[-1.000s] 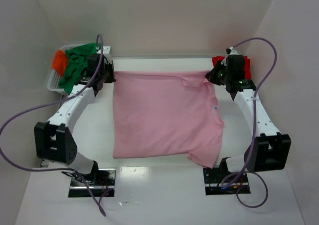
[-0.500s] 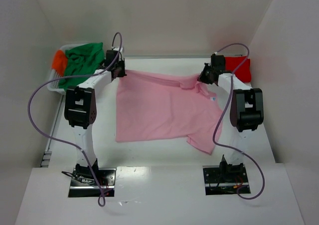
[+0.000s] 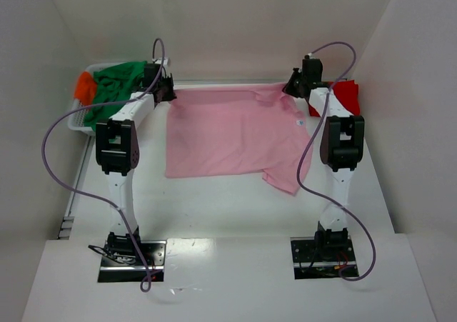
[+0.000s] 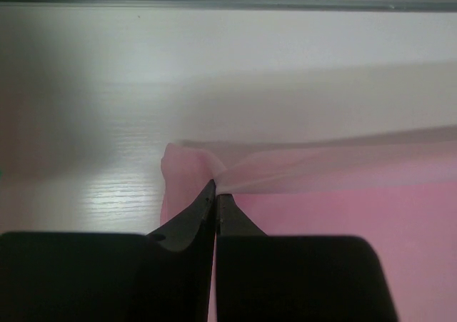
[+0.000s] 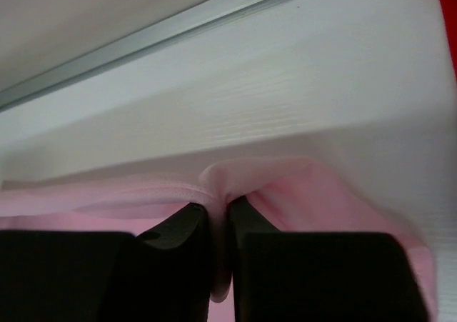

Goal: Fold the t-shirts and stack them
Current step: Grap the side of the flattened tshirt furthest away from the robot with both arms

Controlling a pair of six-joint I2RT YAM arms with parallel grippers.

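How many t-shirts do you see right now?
4. The pink shirt is spread mid-table; green and orange are in the basket far left; red is far right. More may hide underneath.

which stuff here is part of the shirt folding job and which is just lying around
Part of the job:
pink t-shirt, pinched at its far corners by the left claw and right claw
red t-shirt
green t-shirt
orange t-shirt

Just lying about:
white basket holding the green and orange ones
purple cables
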